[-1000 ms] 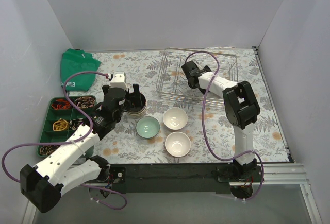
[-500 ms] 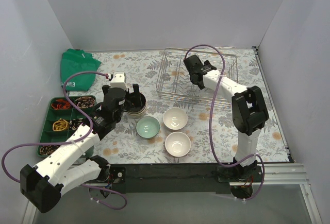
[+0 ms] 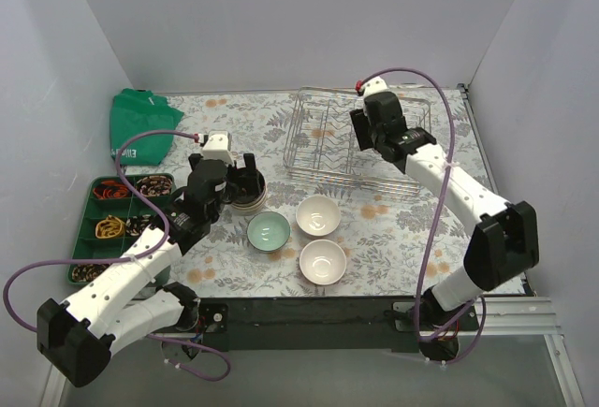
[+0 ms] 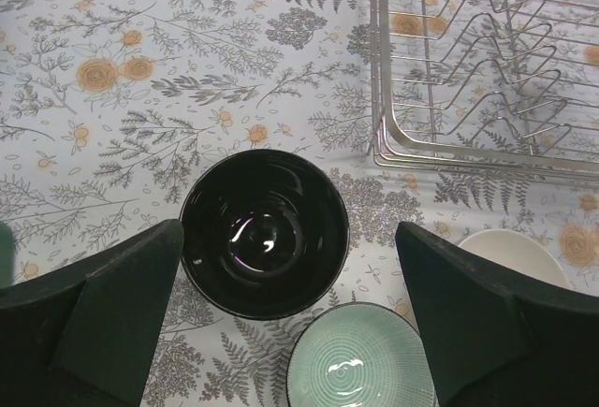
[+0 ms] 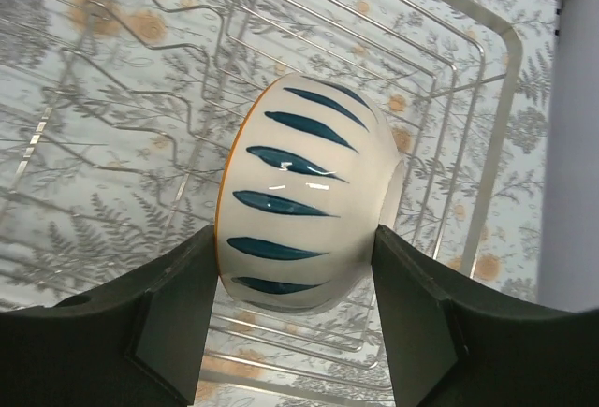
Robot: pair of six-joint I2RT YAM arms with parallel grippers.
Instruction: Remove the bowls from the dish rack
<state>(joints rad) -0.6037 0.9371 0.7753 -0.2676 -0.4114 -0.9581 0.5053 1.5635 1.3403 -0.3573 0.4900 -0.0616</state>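
Observation:
The silver wire dish rack point(image 3: 309, 171) stands at the back right of the table; it also shows in the right wrist view point(image 5: 112, 79). My right gripper point(image 3: 367, 136) is over the rack. In the right wrist view it point(image 5: 298, 262) is shut on a white bowl with blue stripes and an orange rim point(image 5: 304, 192), held on its side above the wires. My left gripper point(image 4: 288, 239) is open over a black bowl point(image 4: 264, 234), which tops a small stack point(image 3: 248, 192). On the table are a teal bowl point(image 3: 269, 231) and two white bowls point(image 3: 318, 214) point(image 3: 323, 260).
A green compartment tray point(image 3: 89, 239) lies at the left edge, and a green bag point(image 3: 140, 126) at the back left. Grey walls close in the left, back and right. No other bowl shows in the rack.
My right gripper has risen from the rack's left part and moved back, holding the striped bowl. The left arm has not moved.

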